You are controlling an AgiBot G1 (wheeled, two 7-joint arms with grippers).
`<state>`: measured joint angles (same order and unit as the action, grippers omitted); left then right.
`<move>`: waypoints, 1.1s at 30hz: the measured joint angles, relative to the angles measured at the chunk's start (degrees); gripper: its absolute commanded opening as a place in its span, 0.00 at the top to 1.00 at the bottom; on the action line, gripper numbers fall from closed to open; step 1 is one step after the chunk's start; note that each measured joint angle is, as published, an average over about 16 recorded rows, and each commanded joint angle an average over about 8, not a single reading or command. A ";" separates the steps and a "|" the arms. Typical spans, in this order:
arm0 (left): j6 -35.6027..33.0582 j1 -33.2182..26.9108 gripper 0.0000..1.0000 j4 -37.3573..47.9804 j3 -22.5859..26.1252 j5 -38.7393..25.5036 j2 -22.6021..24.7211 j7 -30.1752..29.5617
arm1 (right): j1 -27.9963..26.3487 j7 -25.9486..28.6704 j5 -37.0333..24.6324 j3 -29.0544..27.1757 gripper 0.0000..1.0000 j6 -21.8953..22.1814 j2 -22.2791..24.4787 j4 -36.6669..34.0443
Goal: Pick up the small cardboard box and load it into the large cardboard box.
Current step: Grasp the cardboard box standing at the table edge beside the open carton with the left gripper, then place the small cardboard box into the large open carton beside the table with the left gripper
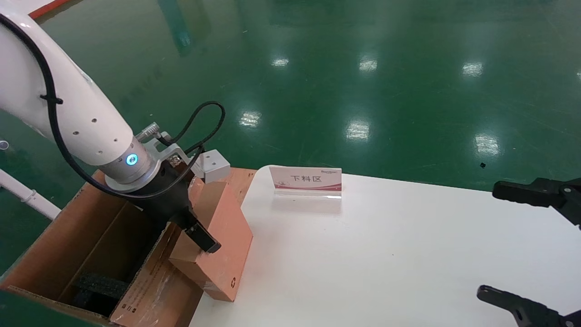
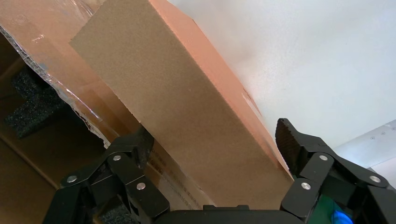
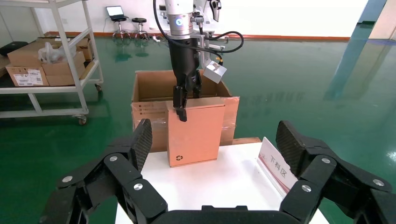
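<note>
The small cardboard box (image 1: 227, 227) is a pinkish-brown slab standing on its edge at the white table's left edge, against the long flap of the large cardboard box (image 1: 54, 245). It has a recycling mark near its lower corner. My left gripper (image 1: 195, 236) is at the box's top with one finger on each broad face. In the left wrist view the gripper (image 2: 212, 140) is open, and one pad stands a little off the box (image 2: 187, 107). The right wrist view shows the box (image 3: 196, 135) resting on the table. My right gripper (image 1: 492, 240) is open and empty at the far right.
The carton stands beside the table's left edge with black foam blocks (image 1: 97, 284) inside. A white and pink sign (image 1: 306, 179) stands at the table's (image 1: 386, 254) back edge. A shelf cart with boxes (image 3: 51, 51) stands to the left of the carton. A green floor surrounds the table.
</note>
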<state>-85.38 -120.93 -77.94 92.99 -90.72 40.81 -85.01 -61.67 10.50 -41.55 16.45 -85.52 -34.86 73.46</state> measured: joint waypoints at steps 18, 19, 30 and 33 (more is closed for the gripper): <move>-0.18 -0.03 1.00 0.02 -0.07 -0.11 0.07 0.07 | 0.00 0.01 0.00 0.00 1.00 -0.01 0.00 0.00; -0.18 -0.03 1.00 0.06 -0.08 -0.11 0.08 0.08 | 0.00 0.01 0.00 0.00 1.00 -0.01 0.00 0.00; 0.57 -0.94 1.00 0.88 -1.08 0.89 0.18 1.94 | -0.01 0.00 0.00 0.02 1.00 -0.01 0.00 -0.02; 1.04 -1.96 1.00 1.20 -2.04 1.80 -0.03 2.99 | -0.02 -0.01 0.00 0.02 1.00 -0.01 0.00 -0.03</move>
<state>-84.34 -122.89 -76.74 90.95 -88.93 40.78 -82.02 -61.68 10.49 -41.55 16.47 -85.53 -34.86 73.44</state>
